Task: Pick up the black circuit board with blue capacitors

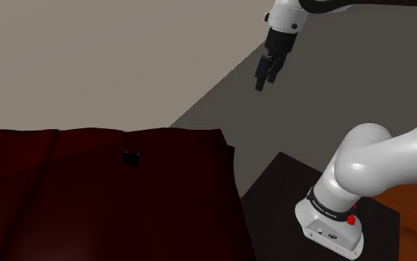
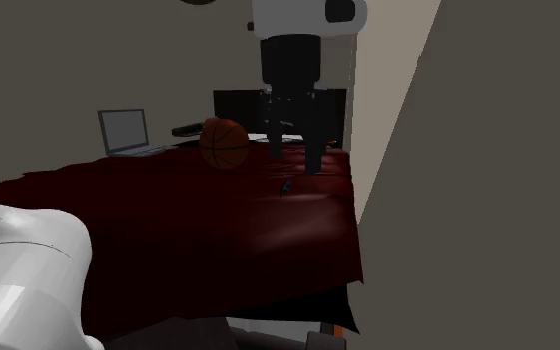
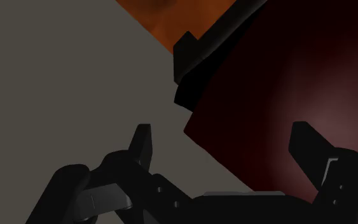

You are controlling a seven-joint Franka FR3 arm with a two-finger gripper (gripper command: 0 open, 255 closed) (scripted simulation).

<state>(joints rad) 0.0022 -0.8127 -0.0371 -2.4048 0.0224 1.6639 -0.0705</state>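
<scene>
The circuit board (image 1: 131, 157) is a small black piece lying on the dark red bed cover (image 1: 110, 200), toward its far side. In the second exterior view the board (image 2: 285, 186) rests near the cover's right edge, with no colour detail visible. My gripper (image 1: 266, 81) hangs high in the air, well above the board and off to the shoulder view's right. Its fingers stand apart with nothing between them, as seen in the second exterior view (image 2: 293, 154). In the wrist view the open gripper (image 3: 225, 137) looks down past the corner of the red cover (image 3: 285, 83).
An orange basketball (image 2: 225, 144) and an open laptop (image 2: 126, 132) sit at the far end of the bed, with dark furniture (image 2: 236, 104) behind them. A grey wall (image 2: 486, 169) runs along the bed's side. The robot's stand (image 1: 332, 226) is on a dark platform.
</scene>
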